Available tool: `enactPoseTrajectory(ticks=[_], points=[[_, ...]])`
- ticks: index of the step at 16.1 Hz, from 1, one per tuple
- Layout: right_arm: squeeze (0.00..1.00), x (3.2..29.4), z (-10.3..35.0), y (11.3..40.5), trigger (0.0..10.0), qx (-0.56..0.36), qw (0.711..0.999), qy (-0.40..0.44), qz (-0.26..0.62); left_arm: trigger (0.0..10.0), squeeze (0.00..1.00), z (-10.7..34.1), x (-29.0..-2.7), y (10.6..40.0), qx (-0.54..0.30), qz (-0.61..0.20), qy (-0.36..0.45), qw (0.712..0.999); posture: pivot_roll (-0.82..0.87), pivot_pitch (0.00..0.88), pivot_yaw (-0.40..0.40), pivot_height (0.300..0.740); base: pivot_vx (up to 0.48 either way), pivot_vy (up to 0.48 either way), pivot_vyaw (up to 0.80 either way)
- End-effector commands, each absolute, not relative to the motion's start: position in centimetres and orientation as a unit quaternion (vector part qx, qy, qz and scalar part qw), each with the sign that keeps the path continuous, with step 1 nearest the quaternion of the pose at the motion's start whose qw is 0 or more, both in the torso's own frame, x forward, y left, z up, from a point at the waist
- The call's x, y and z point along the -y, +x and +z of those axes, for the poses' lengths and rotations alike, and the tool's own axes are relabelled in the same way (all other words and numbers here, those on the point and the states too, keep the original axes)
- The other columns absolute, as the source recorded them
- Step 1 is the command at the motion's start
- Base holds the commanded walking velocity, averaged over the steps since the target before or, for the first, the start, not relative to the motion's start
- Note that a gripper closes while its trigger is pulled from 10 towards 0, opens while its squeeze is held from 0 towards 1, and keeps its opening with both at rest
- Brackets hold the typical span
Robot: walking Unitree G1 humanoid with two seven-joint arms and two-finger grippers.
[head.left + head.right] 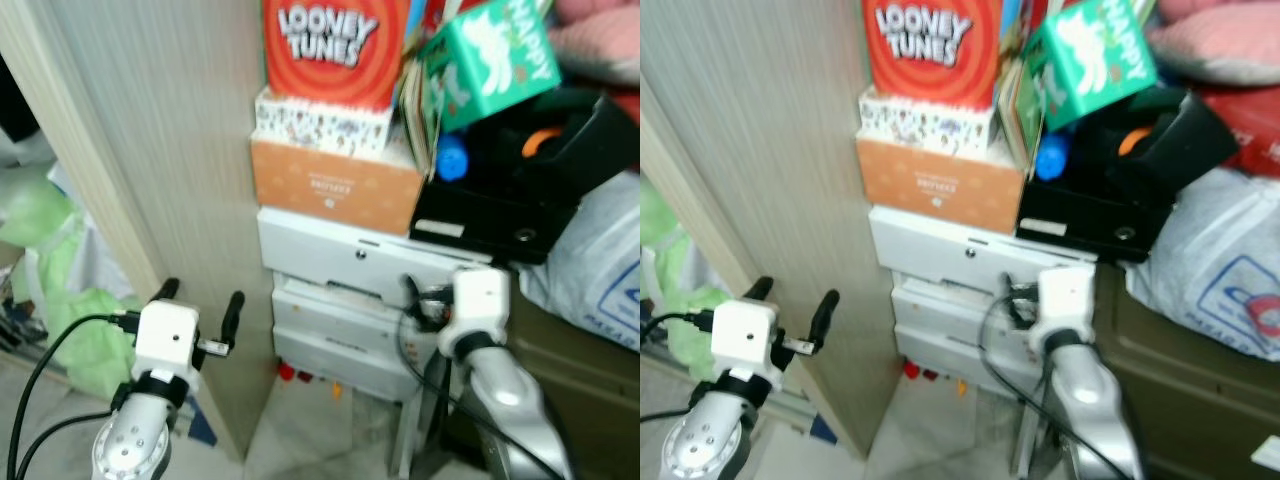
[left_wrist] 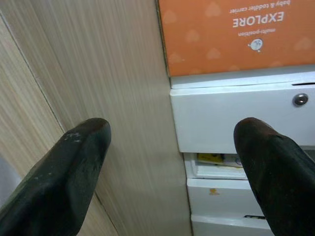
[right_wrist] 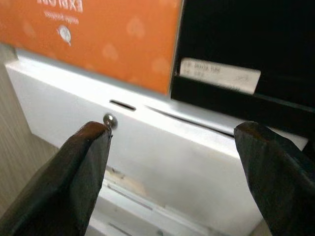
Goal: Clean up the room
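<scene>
Both silver arms rise before a stack of white drawers [image 1: 340, 262] in the head view, an orange box [image 1: 330, 185] and Looney Tunes box [image 1: 330, 45] piled above. Left wrist view: the left gripper [image 2: 172, 147], fingers spread wide, faces a wooden panel [image 2: 108, 73]. Right wrist view: the right gripper [image 3: 172, 147], fingers apart, sits near the top drawer's small metal knob [image 3: 110, 119].

L arm [image 1: 130, 440] raised from lower left, silver w/ white wrist block, black cables trailing off to the side. L gripper [image 1: 200, 305] points forward, about level, its two black fingers [image 2: 69, 167] spread wide, nothing between them. R arm [image 1: 510, 400] comes up from lower right, elbow bent, white wrist block at top, cable looped beside it. R gripper [image 3: 172, 167] aimed forward, fingers [image 3: 74, 172] also wide apart and empty.
</scene>
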State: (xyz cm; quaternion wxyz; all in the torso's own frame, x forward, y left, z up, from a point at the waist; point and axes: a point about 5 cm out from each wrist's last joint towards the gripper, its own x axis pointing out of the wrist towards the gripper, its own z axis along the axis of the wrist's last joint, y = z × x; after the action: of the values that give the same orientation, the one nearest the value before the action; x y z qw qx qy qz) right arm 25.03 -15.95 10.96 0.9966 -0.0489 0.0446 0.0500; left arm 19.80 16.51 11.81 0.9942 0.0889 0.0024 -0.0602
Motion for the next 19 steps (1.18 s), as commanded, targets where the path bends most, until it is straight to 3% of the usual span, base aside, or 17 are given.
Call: enactPoseTrajectory(ticks=[1, 14, 19], points=[[0.00, 17.0, 11.3, 24.9, 10.0, -0.044, 0.997, -0.057, 0.036, 10.0, 0.00, 11.7, -17.3, 19.4, -0.010, -0.041, 0.093, 0.995, -0.04, 0.000, -0.022, 0.740, 0.000, 0.000, 0.80], [0.00, 16.3, 10.9, 25.8, 10.0, -0.047, 0.995, -0.061, 0.058, 10.0, 0.00, 11.5, -17.4, 19.4, -0.008, -0.008, 0.097, 0.995, -0.01, 0.000, -0.060, 0.740, 0.000, 0.000, 0.76], [0.00, 15.8, 11.2, 26.7, 10.0, -0.042, 0.995, -0.060, 0.071, 10.0, 0.00, 11.4, -17.2, 19.1, -0.003, 0.003, 0.099, 0.995, 0.00, 0.000, -0.079, 0.740, 0.000, 0.000, 0.00]])
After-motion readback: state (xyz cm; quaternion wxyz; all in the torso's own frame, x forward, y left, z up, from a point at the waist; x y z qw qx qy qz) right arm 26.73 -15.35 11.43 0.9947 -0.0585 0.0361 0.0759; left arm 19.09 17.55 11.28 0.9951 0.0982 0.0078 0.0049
